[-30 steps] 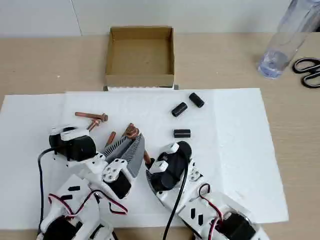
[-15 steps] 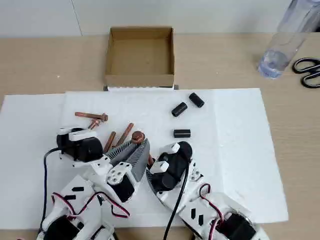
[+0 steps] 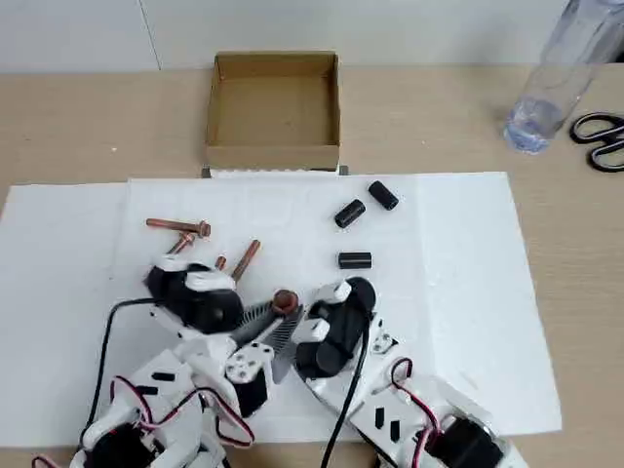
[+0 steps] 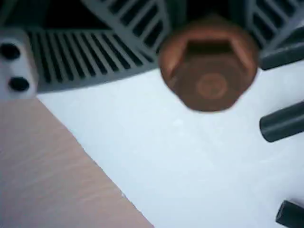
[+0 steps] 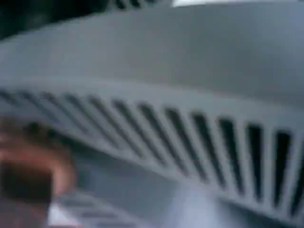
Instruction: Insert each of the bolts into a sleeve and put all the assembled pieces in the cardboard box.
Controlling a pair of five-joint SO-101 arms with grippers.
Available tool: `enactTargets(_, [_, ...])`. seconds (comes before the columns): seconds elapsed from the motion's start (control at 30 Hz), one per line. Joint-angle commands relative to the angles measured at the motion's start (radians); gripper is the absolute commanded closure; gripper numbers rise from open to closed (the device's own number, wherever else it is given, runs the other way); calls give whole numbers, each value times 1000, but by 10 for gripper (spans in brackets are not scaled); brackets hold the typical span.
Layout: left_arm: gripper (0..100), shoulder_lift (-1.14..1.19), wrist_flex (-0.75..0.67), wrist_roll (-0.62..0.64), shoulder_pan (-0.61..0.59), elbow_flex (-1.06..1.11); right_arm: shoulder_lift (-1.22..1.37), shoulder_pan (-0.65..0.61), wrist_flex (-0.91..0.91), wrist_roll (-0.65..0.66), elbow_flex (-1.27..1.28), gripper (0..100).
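A pale wooden table [image 3: 97, 127] stood against what looked like a white wall [image 3: 78, 29], under soft, even light.

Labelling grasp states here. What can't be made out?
- Shank of the bolt: the left gripper covers it in the high view; the left wrist view shows the head end-on.
- The right gripper, open or shut: its own arm covers it in the high view; the right wrist view is pressed against ribbed grey plastic.
- The scissors: cut off by the high view's right edge.

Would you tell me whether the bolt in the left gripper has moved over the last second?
Yes: the bolt has moved farther from the cardboard box, rightward in the high view.
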Motion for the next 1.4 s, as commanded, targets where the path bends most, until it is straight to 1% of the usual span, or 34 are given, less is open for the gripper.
enactTargets(0.0, [994,-3,40,-57,8,-5,-5,18,-27,41,-97,995])
enactTargets(0.17, [994,-3,49,-72,8,-2,-8,70,-27,57,-106,995])
enactTargets(0.33, [990,-3,40,-72,-9,-4,-8,81,-27,61,-106,995])
enactTargets(0.4, [953,-3,28,-72,-44,-4,-7,81,-27,61,-106,995])
enactTargets(0.53, [834,-2,31,-69,-83,-4,-5,81,-24,58,-106,995])
enactTargets(0.63, [813,-2,32,-68,-92,-7,-5,81,-19,57,-101,995])
enactTargets(0.83, [813,-2,26,-68,-94,-21,-5,81,-18,57,-86,995])
enactTargets(1.0, [814,-2,31,-63,-94,-110,-5,81,-16,57,-61,995])
enactTargets(1.07, [850,-2,31,-64,-98,-143,-10,81,-16,57,-49,995])
enactTargets(1.13, [922,-2,31,-68,-124,-182,-12,82,-18,57,-37,995])
enactTargets(1.2, [1000,-2,31,-101,-158,-208,-12,82,-18,57,-31,995])
enactTargets(1.27, [988,-2,31,-144,-218,-214,-13,107,-18,57,-28,995])
enactTargets(1.37, [994,-3,29,-204,-339,-208,-13,196,-18,55,-28,995])
